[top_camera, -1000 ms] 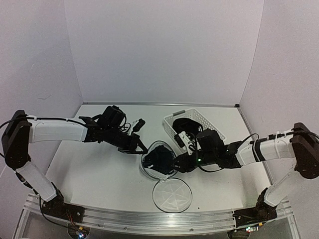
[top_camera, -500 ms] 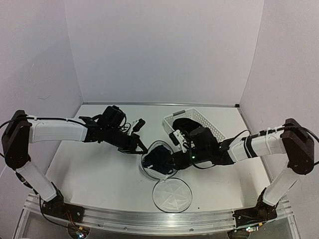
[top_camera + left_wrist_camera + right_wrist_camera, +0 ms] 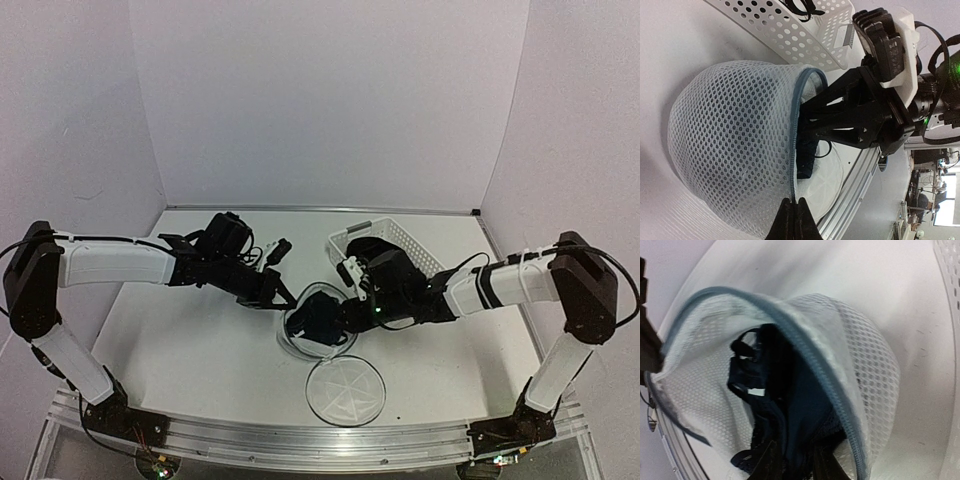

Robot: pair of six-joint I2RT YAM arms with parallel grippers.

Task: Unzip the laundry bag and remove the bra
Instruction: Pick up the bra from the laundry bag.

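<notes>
Left gripper pinched closed; right gripper reaches in opposite it, tips nearly meeting.

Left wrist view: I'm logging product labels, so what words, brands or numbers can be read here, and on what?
None can be read.
The laundry bag: plain mesh, no print showing.
The basket: a pale patch on its wall, too blurred to read.

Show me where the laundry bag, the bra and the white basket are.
laundry bag (image 3: 730,145), left wrist view, on its mesh side wall.
bra (image 3: 795,415), right wrist view, on the dark fabric inside the bag's opening.
white basket (image 3: 780,30), left wrist view, on its perforated wall.
</notes>
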